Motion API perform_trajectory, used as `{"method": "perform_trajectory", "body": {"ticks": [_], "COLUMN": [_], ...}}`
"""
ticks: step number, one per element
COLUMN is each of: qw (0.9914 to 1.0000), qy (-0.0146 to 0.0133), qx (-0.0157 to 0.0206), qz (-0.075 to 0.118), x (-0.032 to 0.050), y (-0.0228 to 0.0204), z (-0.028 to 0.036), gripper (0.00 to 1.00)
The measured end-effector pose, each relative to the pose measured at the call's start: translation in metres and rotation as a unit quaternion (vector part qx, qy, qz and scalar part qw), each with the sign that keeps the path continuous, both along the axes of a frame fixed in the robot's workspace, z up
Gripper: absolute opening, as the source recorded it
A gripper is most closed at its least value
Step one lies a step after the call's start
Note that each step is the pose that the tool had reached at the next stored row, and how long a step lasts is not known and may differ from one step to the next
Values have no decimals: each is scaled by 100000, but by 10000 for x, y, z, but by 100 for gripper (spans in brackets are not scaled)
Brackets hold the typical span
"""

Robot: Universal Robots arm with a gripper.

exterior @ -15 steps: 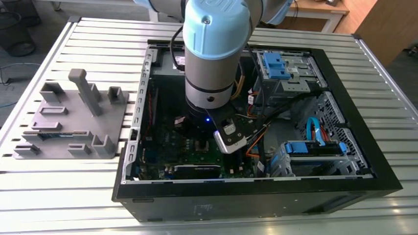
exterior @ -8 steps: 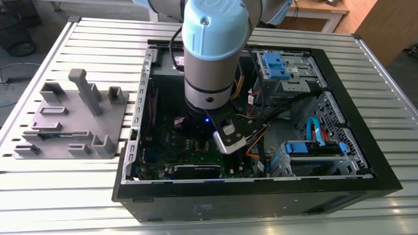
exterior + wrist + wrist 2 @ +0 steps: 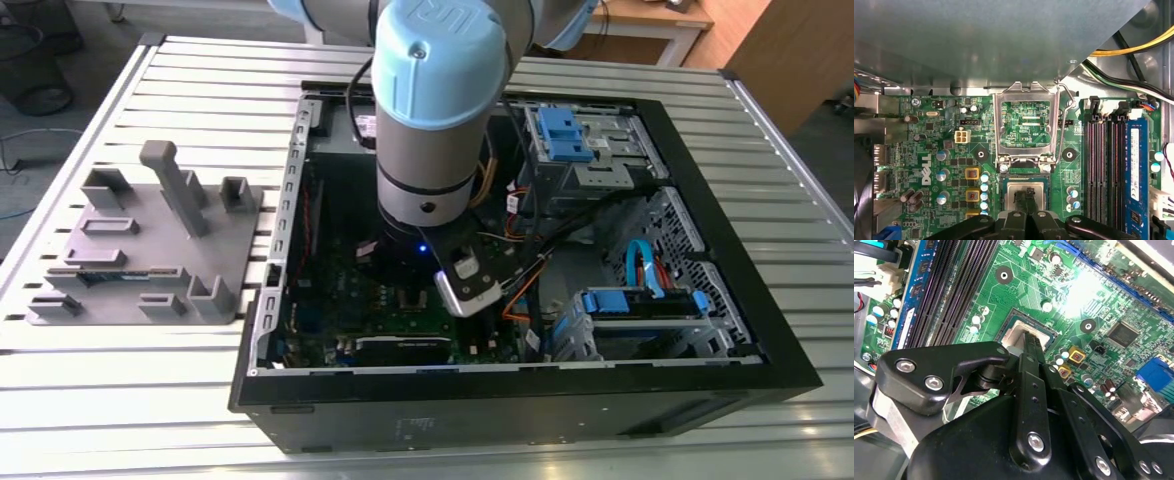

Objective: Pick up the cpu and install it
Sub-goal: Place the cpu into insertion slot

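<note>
The cpu [image 3: 1014, 188] is a small silvery square lying flat in the socket on the green motherboard [image 3: 929, 150]; its pale top [image 3: 1013, 338] also shows in the second wrist view. My gripper [image 3: 1026, 194] [image 3: 1030, 339] stands straight over it. The two thin black fingers are pressed together, with their tips on or just above the chip's top. The socket's metal load plate [image 3: 1026, 125] is flipped up and open beside the socket. In the exterior view the arm [image 3: 427, 130] reaches down into the open computer case [image 3: 534, 400], and the chip shows in part below the wrist.
Black memory slots [image 3: 1101, 165] and a blue memory stick [image 3: 1135, 170] run beside the socket. Yellow and black cables [image 3: 1134, 50] cross near the case wall. A grey fixture tray [image 3: 134, 250] lies on the slatted table at the exterior view's left. Drive bays with blue clips [image 3: 574, 135] fill the case's other side.
</note>
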State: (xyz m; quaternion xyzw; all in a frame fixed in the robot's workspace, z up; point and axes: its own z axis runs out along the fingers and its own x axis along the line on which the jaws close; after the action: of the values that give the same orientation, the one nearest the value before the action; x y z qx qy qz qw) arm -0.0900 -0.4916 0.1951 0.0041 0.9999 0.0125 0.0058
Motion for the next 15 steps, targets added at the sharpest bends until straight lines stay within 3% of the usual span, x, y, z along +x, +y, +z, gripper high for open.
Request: {"method": "perform_trajectory", "body": {"ticks": [12,15], "qw": [100000,100000], "qy": [12,-28], "qx": [-27,58], "qz": [-1,-1], "x": [0,1], "y": [-1,1], "z": [-22,4], "gripper": [11,11]}}
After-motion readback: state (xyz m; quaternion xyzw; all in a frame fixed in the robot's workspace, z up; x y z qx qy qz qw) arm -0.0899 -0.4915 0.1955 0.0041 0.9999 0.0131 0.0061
